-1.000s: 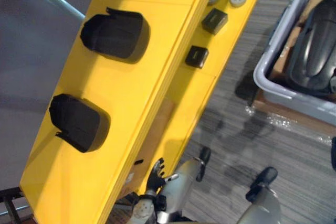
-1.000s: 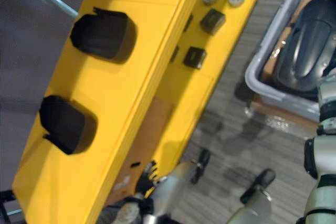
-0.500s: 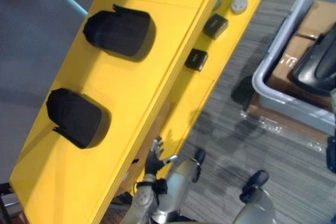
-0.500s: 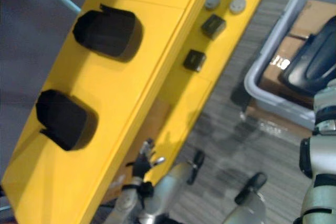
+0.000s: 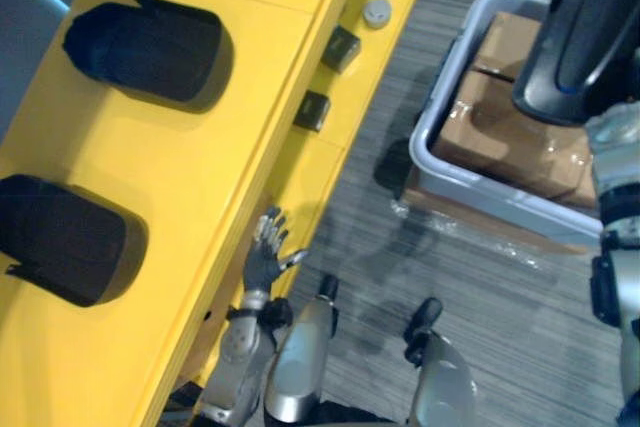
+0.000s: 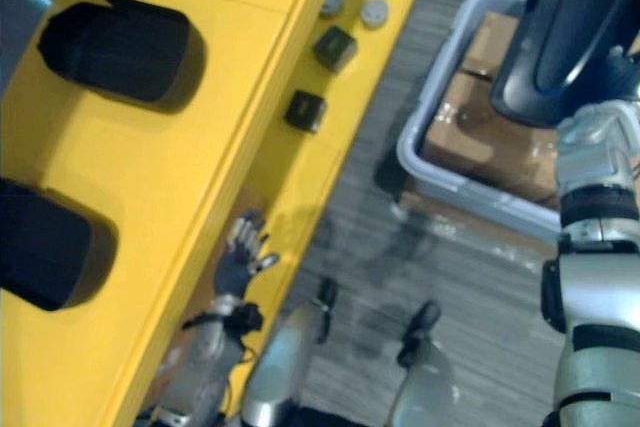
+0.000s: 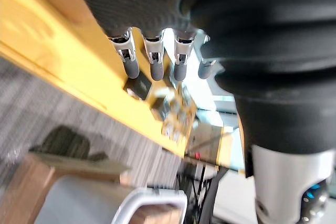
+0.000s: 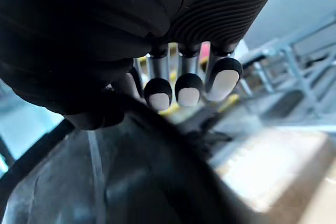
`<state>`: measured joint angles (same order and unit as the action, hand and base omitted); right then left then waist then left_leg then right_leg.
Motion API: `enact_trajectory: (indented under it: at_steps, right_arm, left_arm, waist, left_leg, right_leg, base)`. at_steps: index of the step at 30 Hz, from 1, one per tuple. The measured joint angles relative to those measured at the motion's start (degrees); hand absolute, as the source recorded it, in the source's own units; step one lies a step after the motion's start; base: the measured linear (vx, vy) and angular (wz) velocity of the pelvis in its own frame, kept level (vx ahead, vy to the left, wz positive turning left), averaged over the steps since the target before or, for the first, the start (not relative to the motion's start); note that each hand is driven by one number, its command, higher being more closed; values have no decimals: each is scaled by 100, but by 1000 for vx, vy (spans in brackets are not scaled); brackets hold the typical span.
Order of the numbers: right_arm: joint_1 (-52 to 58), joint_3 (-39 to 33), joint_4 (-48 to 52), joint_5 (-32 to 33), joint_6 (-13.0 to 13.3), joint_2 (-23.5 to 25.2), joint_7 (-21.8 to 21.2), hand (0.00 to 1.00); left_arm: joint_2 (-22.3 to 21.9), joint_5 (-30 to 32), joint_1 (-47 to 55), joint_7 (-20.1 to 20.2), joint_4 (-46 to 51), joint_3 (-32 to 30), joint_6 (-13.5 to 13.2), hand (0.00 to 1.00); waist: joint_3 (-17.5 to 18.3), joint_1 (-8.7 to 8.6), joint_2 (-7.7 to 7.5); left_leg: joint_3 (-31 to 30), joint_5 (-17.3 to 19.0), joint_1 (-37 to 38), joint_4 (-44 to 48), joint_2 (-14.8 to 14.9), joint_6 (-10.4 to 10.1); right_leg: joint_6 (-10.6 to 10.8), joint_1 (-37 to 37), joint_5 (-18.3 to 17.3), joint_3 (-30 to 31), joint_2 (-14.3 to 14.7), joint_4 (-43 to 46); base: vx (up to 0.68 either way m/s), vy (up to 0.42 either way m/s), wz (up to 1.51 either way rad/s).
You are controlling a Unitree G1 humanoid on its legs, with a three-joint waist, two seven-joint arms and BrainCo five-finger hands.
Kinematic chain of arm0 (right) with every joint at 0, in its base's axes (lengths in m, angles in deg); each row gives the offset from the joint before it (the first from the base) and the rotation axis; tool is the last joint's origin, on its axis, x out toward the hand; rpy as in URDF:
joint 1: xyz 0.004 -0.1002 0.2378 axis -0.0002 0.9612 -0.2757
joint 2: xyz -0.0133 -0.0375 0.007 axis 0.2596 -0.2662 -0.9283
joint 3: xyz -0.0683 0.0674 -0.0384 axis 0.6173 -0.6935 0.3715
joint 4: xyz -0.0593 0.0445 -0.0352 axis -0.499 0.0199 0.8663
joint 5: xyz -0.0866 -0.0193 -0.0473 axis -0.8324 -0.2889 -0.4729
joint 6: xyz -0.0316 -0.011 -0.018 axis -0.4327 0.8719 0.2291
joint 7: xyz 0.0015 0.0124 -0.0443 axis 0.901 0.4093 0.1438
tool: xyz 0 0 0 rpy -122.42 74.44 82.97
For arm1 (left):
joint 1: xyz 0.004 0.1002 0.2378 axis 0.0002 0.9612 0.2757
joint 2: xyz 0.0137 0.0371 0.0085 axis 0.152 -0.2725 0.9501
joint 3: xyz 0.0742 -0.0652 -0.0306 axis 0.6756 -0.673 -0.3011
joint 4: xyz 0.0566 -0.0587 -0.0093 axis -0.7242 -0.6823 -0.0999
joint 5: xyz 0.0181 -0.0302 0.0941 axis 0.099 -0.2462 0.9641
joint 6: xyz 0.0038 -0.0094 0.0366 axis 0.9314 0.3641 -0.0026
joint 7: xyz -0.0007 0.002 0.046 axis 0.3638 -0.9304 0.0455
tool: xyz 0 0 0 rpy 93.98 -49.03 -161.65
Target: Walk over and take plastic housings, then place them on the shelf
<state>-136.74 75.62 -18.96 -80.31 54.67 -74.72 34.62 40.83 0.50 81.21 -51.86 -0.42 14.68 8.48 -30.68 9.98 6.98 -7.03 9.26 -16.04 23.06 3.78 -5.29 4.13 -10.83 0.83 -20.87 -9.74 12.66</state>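
Fingers (image 8: pixel 188 90) of right hand (image 6: pixel 597 135) clasp the plastic housing (image 5: pixel 585 32), tips plain from the wrist; left hand (image 5: pixel 265 259) splayed.

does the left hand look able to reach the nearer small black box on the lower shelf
Probably yes: the left hand is open and empty by the lower shelf, with only bare yellow board between it and the small black box.

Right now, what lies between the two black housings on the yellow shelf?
Bare shelf top between far housing and near housing, per both eye views.
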Motion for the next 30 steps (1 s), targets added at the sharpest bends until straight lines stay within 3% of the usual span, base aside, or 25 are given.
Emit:
enact_trajectory:
  at_steps: [2, 6, 9, 11, 20, 30]
  right_arm:
    - [229, -54, 545, -133, 99, 169, 94, 100]
    - [1046, -68, 2071, -697, 493, 571, 233, 100]
    - [1601, -69, 2804, -1063, 888, 939, 317, 100]
    - [1730, -54, 2921, -1200, 1116, 1055, 337, 100]
    - [2347, 513, 3375, -1697, 1892, 1427, 401, 100]
    - [2354, 1174, 3041, -2058, 2073, 1581, 281, 100]
  left_arm:
    - [104, -1, -221, -6, 110, -10, 253, 0]
    - [156, -407, -656, -32, 193, -265, 651, 0]
    - [232, -1322, -1103, -13, 43, -401, 686, 0]
    - [243, -1700, -1519, -15, -217, -427, 710, 0]
    - [58, -1831, -2432, -271, -1060, -361, 578, 0]
    - [59, -1693, -2780, -432, -1405, -256, 195, 0]
  waist:
    - [12, -37, -121]
    - [153, -292, -530]
    - [341, -398, -839]
    - [396, -474, -920]
    - [642, -661, -964]
    - [654, -712, -979]
  left_leg:
    - [78, -24, 187, -138, 68, -32]
    - [210, -145, 629, -544, 141, -85]
    - [420, -164, 781, -682, 210, -101]
    - [470, -164, 806, -677, 223, -101]
    - [747, -165, 899, -675, 249, -100]
    - [736, -301, 908, -809, 216, -105]
  right_leg:
    - [-24, 136, 57, 59, 78, -136]
    - [-50, 467, 163, 119, 178, -468]
    - [-70, 524, 254, 273, 259, -664]
    - [-73, 533, 296, 350, 274, -701]
    - [-68, 627, 577, 558, 331, -1043]
    - [-79, 682, 730, 528, 331, -1244]
  base:
    - [15, -54, -18]
    - [22, -42, -13]
    - [17, -23, -33]
    - [-7, 8, -18]
    - [-35, 15, -14]
    - [-14, 4, 1]
